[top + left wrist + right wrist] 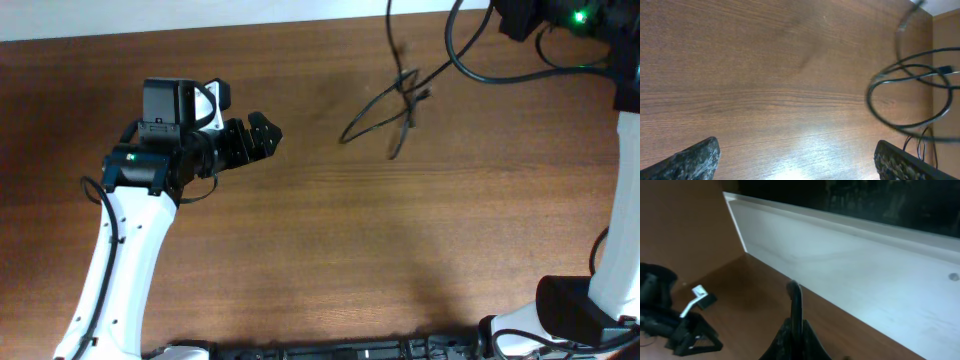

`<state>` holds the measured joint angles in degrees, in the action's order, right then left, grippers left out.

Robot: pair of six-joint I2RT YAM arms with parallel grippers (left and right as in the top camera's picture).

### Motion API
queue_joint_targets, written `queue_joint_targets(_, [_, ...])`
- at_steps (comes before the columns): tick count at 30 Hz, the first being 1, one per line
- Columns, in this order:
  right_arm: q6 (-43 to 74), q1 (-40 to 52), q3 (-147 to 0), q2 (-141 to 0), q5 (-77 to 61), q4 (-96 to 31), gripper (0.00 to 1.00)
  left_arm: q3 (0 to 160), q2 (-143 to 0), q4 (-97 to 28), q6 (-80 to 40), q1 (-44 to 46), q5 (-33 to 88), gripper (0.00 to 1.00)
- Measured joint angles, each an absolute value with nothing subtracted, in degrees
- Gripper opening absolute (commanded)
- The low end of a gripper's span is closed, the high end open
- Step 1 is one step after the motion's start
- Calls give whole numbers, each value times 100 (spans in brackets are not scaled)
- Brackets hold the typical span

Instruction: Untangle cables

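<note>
- The cables [408, 95] hang as one loose tangle above the wooden tabletop [330, 250], at about 1 o'clock from its middle in the overhead view. Thin loops cross at a small knot, and one strand runs on toward 12 o'clock and off the frame.
- The left end effector [262, 135] sits at about 10 o'clock on the tabletop and points toward 3 o'clock. The tangle lies well apart from it, at about 2 o'clock.
- In the left wrist view the left end effector [795, 165] is spread wide with nothing between its fingertips [695, 157]. The cable loops [870, 97] show at 3 o'clock, clear of both tips.
- The right end effector [795, 300] is closed narrow, its fingers pressed together. I cannot tell whether a strand is pinched between them.
- Behind it a white board [865, 275] runs along the tabletop's edge.
</note>
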<state>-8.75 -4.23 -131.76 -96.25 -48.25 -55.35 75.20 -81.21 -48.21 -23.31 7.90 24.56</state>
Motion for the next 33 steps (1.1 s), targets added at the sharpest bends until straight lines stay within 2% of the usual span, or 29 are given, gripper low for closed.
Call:
queue_joint_targets(10, [-871,-423,-13179,-9625,-4925,-5752,4,7518,-8121,-4786,-2368,790,2464,99])
queue_joint_targets(13, [-871,-423,-13179,-9625,-4925,-5902,4,7518,-8121,-4372,-2571,792,2550,99])
queue_joint_targets(22, [-845,-423,-13179,-9625,-4925,-5946,4,7516,-8241,-3933,-2746,1391,2163,99])
queue_joint_targets(26, [-827,-423,-13179,-9625,-4928,-5959,4,7516,-8442,-3273,-1778,1806,2755,99])
queue_joint_targets(33, [-812,-423,-13179,-9625,-4945,-5961,4,7516,-8584,-3079,99,2596,3623,99])
